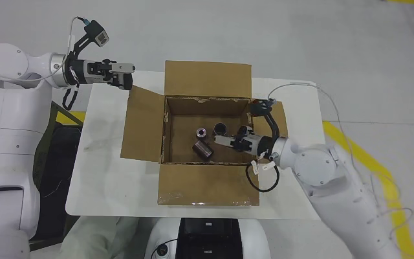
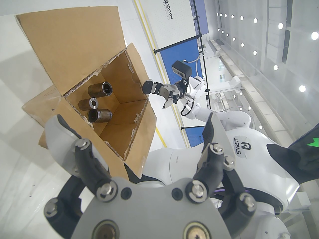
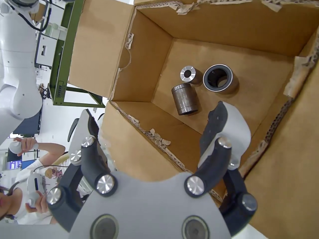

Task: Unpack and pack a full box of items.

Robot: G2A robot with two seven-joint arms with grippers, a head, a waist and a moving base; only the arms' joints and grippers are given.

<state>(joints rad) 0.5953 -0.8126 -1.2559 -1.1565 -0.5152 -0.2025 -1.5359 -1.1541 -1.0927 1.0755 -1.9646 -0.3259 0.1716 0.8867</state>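
Right jaws wide and empty, over the open brown cardboard box (image 3: 224, 30); three dark steel cylinders (image 3: 190, 75) sit close together on its floor. Left jaws wide, off to one side. I'd straddle the nearest cylinder (image 3: 185, 98) across its round sides, clear of its neighbours.

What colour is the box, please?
The box is plain brown cardboard, best seen in the right wrist view.

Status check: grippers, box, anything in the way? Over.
Left gripper open, outside the box. Right gripper open, empty, over the box. Three metal cylinders on its floor. Nothing blocking them.
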